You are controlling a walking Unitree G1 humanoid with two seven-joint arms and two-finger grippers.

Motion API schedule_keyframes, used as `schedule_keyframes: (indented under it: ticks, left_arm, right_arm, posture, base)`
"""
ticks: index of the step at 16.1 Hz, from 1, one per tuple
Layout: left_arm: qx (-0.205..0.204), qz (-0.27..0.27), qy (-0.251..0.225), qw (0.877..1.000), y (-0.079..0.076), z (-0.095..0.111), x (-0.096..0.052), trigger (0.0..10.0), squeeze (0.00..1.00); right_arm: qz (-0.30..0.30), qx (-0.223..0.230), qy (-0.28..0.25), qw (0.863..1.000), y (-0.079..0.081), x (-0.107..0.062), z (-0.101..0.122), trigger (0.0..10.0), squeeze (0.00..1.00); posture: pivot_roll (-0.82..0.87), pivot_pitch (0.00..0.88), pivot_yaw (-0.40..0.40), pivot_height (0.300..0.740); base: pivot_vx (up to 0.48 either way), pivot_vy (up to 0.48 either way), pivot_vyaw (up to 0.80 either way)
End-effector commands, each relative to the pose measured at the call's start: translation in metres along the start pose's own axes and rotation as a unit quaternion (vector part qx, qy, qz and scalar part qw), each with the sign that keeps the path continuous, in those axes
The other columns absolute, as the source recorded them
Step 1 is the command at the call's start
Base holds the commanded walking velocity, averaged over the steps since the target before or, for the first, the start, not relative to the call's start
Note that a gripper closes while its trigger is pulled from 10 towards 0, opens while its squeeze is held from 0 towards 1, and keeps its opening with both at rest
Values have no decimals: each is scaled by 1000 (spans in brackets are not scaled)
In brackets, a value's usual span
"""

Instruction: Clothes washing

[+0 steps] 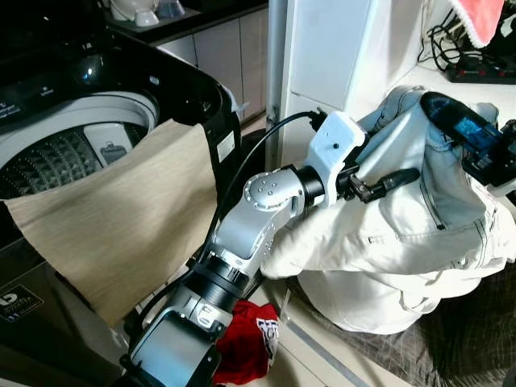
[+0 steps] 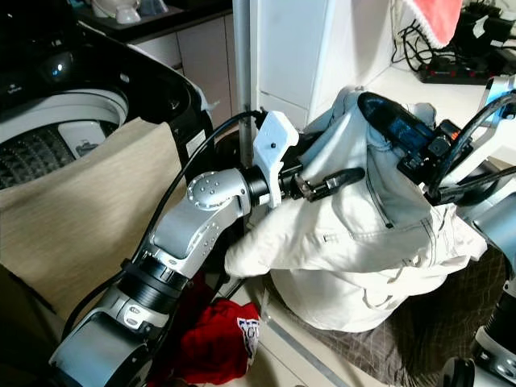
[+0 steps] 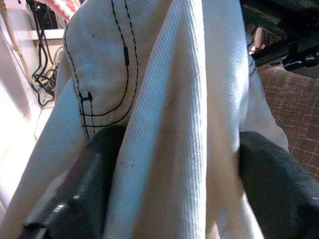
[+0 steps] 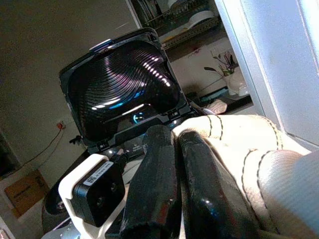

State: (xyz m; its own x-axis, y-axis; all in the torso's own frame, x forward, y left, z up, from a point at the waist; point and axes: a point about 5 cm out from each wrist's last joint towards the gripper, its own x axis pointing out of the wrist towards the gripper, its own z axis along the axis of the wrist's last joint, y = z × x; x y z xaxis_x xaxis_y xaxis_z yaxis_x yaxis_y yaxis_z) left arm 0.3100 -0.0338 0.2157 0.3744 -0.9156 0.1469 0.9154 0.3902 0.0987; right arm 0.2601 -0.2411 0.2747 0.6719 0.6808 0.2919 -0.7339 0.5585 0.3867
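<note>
A white denim garment with black stitching hangs bunched between both grippers, above a white heap of laundry on the floor. My left gripper reaches in from the left and is open around a thick fold of the garment, one black finger on each side. At the garment's top, my right gripper is shut on the cloth. The top-loading washing machine stands open at the left, its lid raised. A beige cloth drapes over its front rim.
A red garment lies on the floor beneath my left arm. A white cabinet stands behind the garment. A power strip with cables and a pink towel are at the upper right. A brown patterned rug covers the floor at right.
</note>
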Motion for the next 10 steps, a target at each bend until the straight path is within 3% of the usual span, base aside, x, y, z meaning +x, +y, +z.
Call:
schedule_keyframes:
  ticks: [1,10]
  left_arm:
    - [-3,-8,-19,1000,-4,9,7,0,0]
    - [-12,13,-28,999,7,5,-4,0,0]
  right_arm:
    - [19,-19,-12,1000,10,-2,8,0,0]
    - [5,-14,-11,1000,5,-1,4,0,0]
  posture:
    - [-181,0,26,740]
    - [-165,0,24,740]
  base:
    - [0,0,0]
    - [0,0,0]
